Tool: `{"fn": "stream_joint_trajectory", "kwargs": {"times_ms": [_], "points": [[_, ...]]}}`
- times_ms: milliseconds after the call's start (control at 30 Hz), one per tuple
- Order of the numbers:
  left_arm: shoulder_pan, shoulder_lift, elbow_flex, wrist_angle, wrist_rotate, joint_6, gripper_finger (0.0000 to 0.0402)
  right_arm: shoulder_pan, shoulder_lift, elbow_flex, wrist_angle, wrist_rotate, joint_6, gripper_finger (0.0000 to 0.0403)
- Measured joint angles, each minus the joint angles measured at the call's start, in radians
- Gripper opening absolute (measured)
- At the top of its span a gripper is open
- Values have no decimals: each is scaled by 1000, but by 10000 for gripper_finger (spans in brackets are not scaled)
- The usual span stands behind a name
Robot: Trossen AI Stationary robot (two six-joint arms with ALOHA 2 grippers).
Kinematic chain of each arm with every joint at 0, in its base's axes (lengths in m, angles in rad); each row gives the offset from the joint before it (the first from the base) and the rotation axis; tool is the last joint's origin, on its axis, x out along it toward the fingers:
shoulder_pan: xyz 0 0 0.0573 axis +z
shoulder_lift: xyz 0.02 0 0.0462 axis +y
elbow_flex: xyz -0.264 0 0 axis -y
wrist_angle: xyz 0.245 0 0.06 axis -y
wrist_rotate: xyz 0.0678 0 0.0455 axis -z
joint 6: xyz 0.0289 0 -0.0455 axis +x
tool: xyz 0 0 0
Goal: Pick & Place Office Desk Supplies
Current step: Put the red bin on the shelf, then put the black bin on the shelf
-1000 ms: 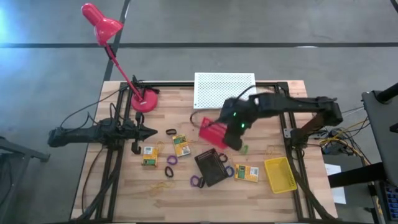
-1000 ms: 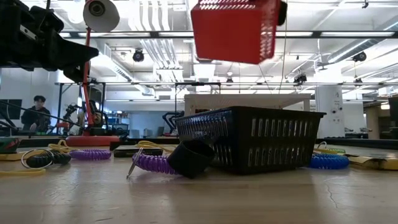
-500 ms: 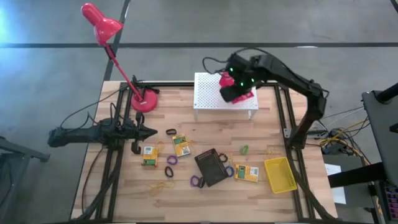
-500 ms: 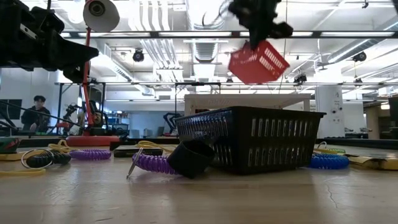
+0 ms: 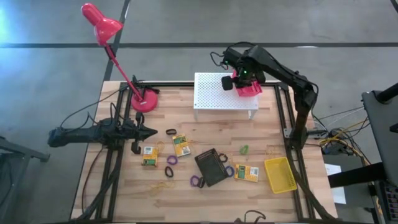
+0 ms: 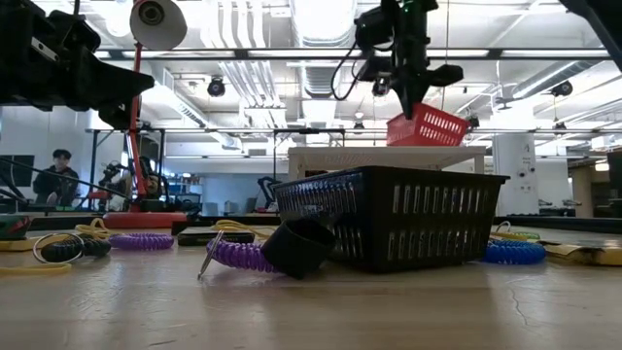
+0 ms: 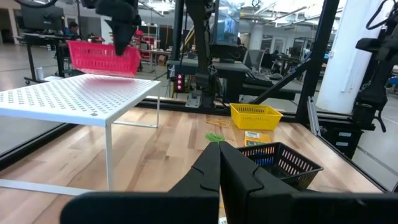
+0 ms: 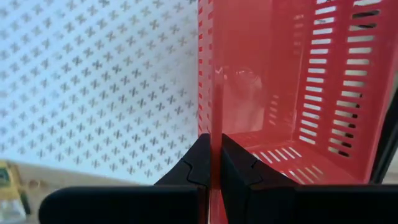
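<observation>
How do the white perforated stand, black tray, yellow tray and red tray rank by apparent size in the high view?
1. white perforated stand
2. black tray and yellow tray, about alike
3. red tray, partly hidden by the right gripper

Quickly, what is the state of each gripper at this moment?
Left gripper: shut, holding nothing, waiting at the table's left side.
Right gripper: shut on the red tray's wall, over the white perforated stand.
</observation>
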Motion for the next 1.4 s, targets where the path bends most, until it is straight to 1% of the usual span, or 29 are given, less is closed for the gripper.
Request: {"fn": "stream_joint_trajectory", "kwargs": {"times_ms": [133, 400, 467, 567, 767, 900, 967, 1033, 1100, 1233, 1267, 1300, 1400], "points": [[0, 0, 0, 0, 0, 0, 1, 0, 16, 0, 10, 31, 50, 13], [0, 0, 0, 0, 0, 0, 1, 0, 86, 0, 11, 34, 134, 14], [0, 0, 0, 0, 0, 0, 1, 0, 91, 0, 11, 34, 135, 21], [0, 0, 0, 0, 0, 0, 1, 0, 91, 0, 17, 31, 148, 49], [0, 0, 0, 0, 0, 0, 1, 2, 49, -1, 47, 31, 150, 127], [-1, 0, 0, 0, 0, -12, 1, 7, 4, -1, 84, 31, 111, 170], [-1, 0, 0, 0, 0, -63, 1, 14, -34, 0, 93, 27, 87, 186], [-1, 0, 0, 5, 0, -162, 1, 29, -72, 3, 92, 28, 58, 196], [-1, 0, 0, 20, 0, -316, 1, 52, -109, 5, 92, 31, 28, 201], [-1, 0, 0, 73, 0, -685, 1, 117, -198, 2, 93, 30, -58, 202], [-1, 0, 0, 87, -3, -729, 1, 136, -219, -1, 92, 31, -84, 201], [-1, 0, 0, 100, -18, -743, 1, 159, -237, -2, 92, 35, -109, 200], [-1, 1, 0, 118, -97, -765, 1, 234, -293, -15, 92, 93, -141, 197]]}}
